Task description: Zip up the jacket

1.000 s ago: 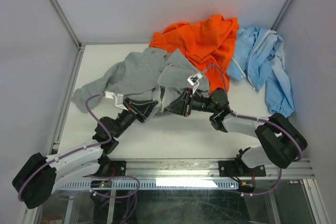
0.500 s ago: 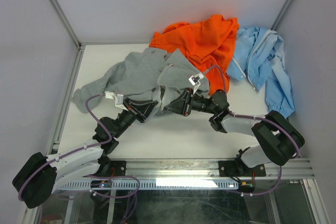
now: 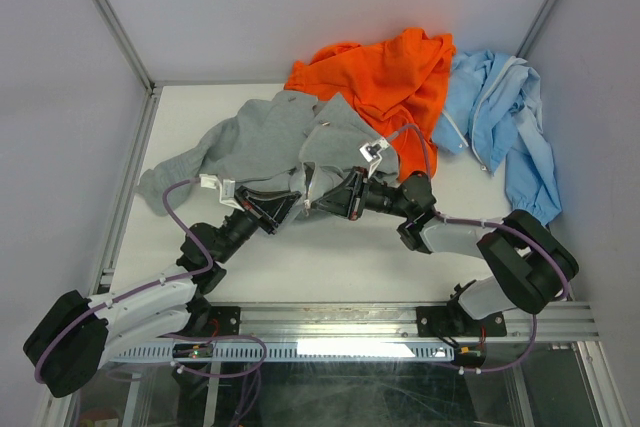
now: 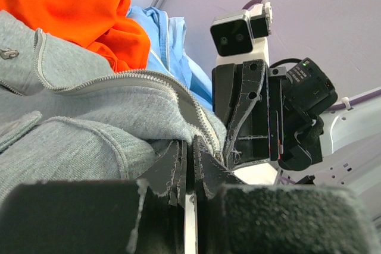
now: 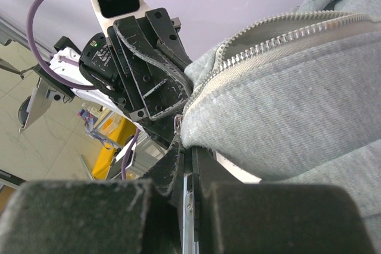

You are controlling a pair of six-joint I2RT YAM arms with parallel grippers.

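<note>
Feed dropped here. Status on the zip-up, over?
Left gripper shut on jacket bottom edge; right gripper shut on it alongside. Zipper not closed. Orange garment against jacket's far side.

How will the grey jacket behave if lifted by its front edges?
Probably floppy: the jacket lies in soft crumpled folds, so it should sag between the left tool and right tool. Likely light, though fleece may drag on the table. The zipper edge curves loosely, so it will probably buckle unless pulled taut.
</note>
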